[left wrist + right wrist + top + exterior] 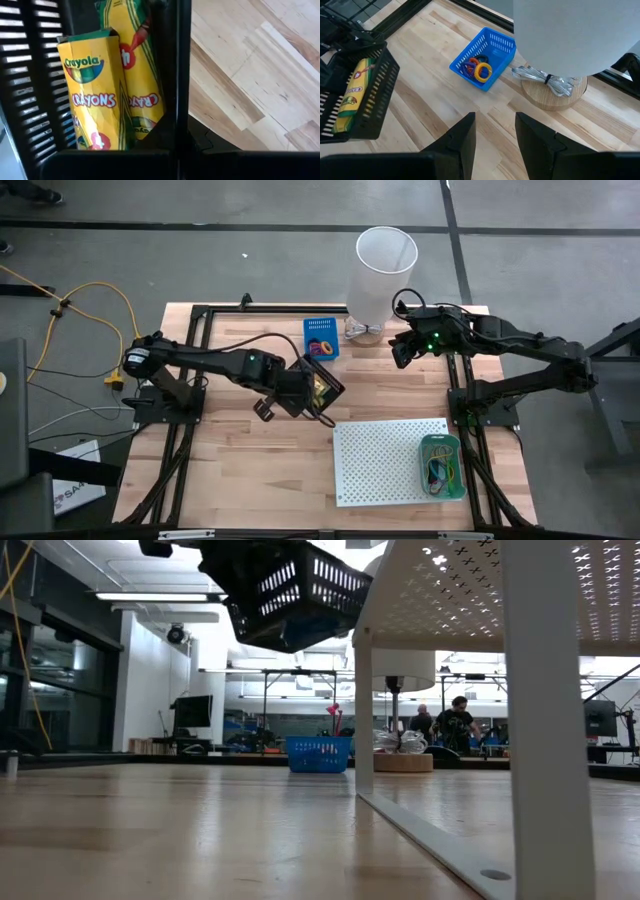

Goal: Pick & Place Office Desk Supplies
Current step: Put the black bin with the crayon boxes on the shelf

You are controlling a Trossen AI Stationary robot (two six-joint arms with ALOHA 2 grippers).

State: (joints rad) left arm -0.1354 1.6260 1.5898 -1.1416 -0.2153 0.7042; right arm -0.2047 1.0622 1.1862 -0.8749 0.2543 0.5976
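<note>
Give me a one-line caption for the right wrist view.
Open right hand hovers over the table near a blue basket; the black basket of crayon packs hangs beyond.

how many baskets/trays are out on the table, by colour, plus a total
black basket, held up by the left gripper: 1
blue basket: 1
green tray on the white perforated board: 1
total: 3

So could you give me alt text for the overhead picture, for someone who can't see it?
Seen from above, the left gripper holds a black slatted basket with yellow crayon packs above a wooden table. The right gripper hovers open beside a white lamp, near a small blue basket. A white perforated board carries a green tray.
</note>
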